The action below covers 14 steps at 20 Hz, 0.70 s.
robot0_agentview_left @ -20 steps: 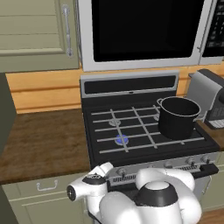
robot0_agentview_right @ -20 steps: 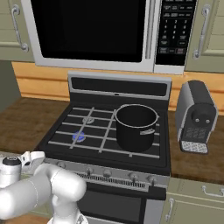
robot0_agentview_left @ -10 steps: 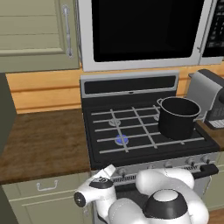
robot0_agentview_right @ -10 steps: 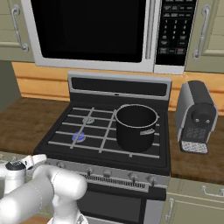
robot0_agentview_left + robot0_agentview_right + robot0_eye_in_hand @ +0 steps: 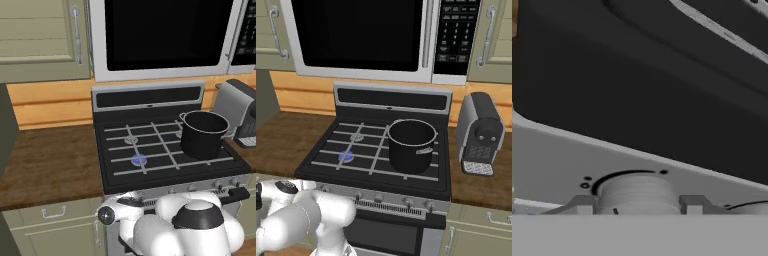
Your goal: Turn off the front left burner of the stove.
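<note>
Gripper at the stove's knob row, burner lit

Left base view: the front left burner (image 5: 139, 159) glows blue at 9 o'clock from the pot (image 5: 202, 134). Right base view: the stove (image 5: 376, 187) carries small rigid knobs. Hand view: the gripper (image 5: 636, 206) stands open, its fingers (image 5: 580, 205) flanking a ridged knob (image 5: 637, 192), probably stiff; pinch its rim.

Stove (image 5: 150, 187): black cooktop, thin grey grates, steel front, grey ribbed knob (image 5: 637, 192). Front left burner (image 5: 139, 159) glows blue. Pot (image 5: 202, 134) black. Microwave (image 5: 165, 35) silver frame, black window. Coffee machine (image 5: 479, 132) grey-black. Countertop (image 5: 45, 162) dark brown wood; cabinets (image 5: 40, 40) pale green; wall strip orange wood.
</note>
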### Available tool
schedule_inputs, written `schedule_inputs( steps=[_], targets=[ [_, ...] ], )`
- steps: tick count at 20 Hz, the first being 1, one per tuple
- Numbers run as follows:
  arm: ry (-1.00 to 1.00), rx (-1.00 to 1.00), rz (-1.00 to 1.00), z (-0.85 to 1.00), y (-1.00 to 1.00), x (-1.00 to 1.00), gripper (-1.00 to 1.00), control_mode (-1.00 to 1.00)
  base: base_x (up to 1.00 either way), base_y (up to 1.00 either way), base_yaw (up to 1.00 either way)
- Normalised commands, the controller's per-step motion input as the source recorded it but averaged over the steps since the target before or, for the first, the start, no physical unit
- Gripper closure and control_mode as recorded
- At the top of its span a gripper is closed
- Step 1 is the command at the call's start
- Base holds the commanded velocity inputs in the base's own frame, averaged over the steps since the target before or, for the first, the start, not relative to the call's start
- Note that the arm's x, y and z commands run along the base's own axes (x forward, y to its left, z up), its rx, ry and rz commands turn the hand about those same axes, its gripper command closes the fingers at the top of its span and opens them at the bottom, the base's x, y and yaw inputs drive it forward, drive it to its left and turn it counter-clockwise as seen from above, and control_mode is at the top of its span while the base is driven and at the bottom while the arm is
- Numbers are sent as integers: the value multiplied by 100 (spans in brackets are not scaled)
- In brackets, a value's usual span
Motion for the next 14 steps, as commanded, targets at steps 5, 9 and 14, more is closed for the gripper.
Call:
schedule_inputs(
  steps=[5,9,14],
  targets=[
    [0,62,0,0,-36,-15,100,-100,0,0,0],
    [4,58,0,0,-45,-20,100,-100,0,0,0],
    [7,54,0,0,-44,-13,100,-100,0,0,0]
  ],
)
